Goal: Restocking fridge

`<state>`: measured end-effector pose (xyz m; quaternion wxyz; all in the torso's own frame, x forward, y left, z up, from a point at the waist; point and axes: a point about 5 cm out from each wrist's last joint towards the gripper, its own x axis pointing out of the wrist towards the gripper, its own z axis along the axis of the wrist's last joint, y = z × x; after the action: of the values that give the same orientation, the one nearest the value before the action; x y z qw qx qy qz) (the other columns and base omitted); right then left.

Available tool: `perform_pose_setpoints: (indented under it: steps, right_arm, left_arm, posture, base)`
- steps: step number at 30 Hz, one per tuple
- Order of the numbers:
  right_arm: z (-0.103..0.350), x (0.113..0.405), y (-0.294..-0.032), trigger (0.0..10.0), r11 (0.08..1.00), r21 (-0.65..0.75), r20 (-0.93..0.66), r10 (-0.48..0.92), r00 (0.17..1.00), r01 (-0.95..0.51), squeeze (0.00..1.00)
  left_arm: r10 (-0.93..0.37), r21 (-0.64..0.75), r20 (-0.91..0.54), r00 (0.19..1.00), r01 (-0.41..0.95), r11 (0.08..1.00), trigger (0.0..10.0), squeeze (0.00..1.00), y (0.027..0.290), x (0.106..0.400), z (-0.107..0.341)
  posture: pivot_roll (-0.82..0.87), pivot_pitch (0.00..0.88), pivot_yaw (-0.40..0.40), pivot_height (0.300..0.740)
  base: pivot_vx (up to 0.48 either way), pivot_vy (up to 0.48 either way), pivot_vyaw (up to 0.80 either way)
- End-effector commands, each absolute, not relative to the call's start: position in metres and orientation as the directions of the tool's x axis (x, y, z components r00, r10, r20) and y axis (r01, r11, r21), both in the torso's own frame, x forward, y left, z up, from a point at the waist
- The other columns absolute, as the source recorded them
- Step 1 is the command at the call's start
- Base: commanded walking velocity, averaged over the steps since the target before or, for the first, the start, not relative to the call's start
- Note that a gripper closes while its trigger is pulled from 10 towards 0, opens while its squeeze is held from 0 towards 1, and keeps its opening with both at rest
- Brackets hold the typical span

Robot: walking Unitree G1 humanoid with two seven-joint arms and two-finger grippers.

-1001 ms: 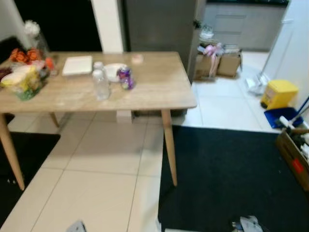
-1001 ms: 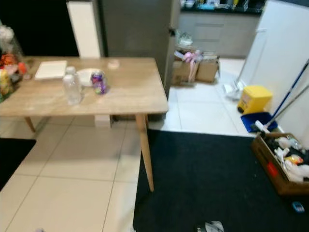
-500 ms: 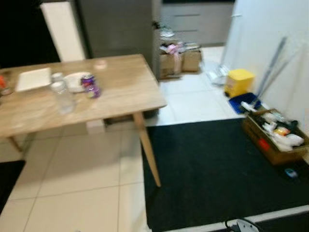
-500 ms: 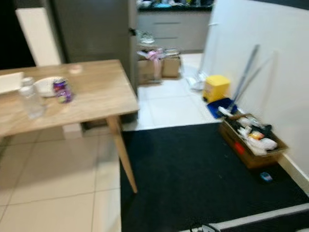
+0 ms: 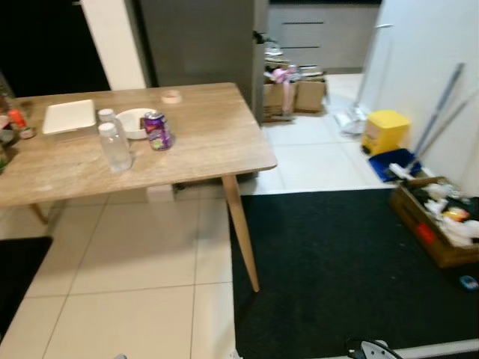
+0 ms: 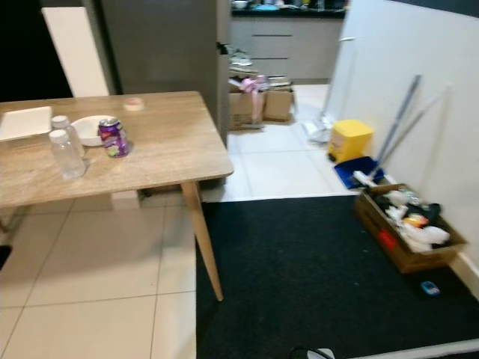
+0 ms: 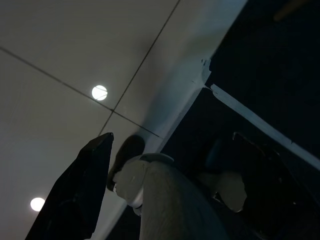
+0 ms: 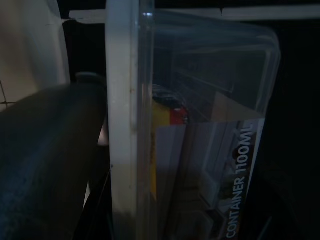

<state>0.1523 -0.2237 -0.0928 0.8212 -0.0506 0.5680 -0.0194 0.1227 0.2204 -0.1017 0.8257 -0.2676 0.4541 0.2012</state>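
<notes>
Walking with a clear container in my right end effector, fridge ahead.

On the left, the table (image 5: 202, 149) carries a white tray (image 5: 69, 117), two water bottles (image 5: 115, 146), a purple can (image 5: 157, 131) and a bowl (image 5: 133, 122). The grey fridge (image 5: 202, 41) stands behind it, ahead and left. My left end effector (image 7: 115, 200) hangs over the floor; I cannot tell its state. My right end effector (image 8: 75, 165) is clamped on the plastic container (image 8: 200, 125), its long axis along the fingers, so that arm is nearer the job.
</notes>
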Motion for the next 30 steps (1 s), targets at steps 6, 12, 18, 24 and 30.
perform_pose_setpoints:
  steps: [6,12,18,24,30]
  right_arm:
    - [-0.0931,0.1486,-0.2288,10.0,0.993,-0.116,-0.93,-0.104,0.352,-0.013,0.0]
    - [-0.0933,0.148,-0.2285,10.0,0.993,-0.116,-0.931,-0.103,0.35,-0.015,0.0]
    - [-0.0937,0.147,-0.2288,10.0,0.993,-0.117,-0.932,-0.105,0.348,-0.013,0.0]
    - [-0.0937,0.1467,-0.229,10.0,0.993,-0.117,-0.931,-0.105,0.349,-0.013,0.0]
    - [-0.0938,0.1468,-0.2287,10.0,0.994,-0.113,-0.931,-0.102,0.351,-0.011,0.0]
  left_arm:
    - [0.071,-0.271,-0.86,0.505,-0.571,0.775,10.0,0.0,0.2178,0.122,-0.1025]
    - [0.067,-0.276,-0.859,0.507,-0.569,0.774,10.0,0.0,0.2172,0.1225,-0.1024]
    - [0.064,-0.28,-0.858,0.51,-0.567,0.775,10.0,0.0,0.2164,0.1231,-0.1023]
    - [0.062,-0.283,-0.856,0.513,-0.566,0.775,10.0,0.0,0.2159,0.1238,-0.1022]
    - [0.075,-0.277,-0.857,0.51,-0.578,0.768,10.0,0.0,0.2157,0.1247,-0.1021]
  posture:
    - [-0.05,0.0,0.021,0.74]
    - [-0.05,0.0,0.023,0.74]
    - [-0.05,0.0,0.023,0.74]
    - [-0.05,0.0,0.023,0.74]
    - [-0.05,0.0,0.023,0.74]
  base:
    - [0.0,-0.48,0.0]
    - [0.0,-0.48,0.0]
    - [0.0,-0.48,0.0]
    - [0.0,-0.48,0.0]
    - [0.0,-0.287,0.0]
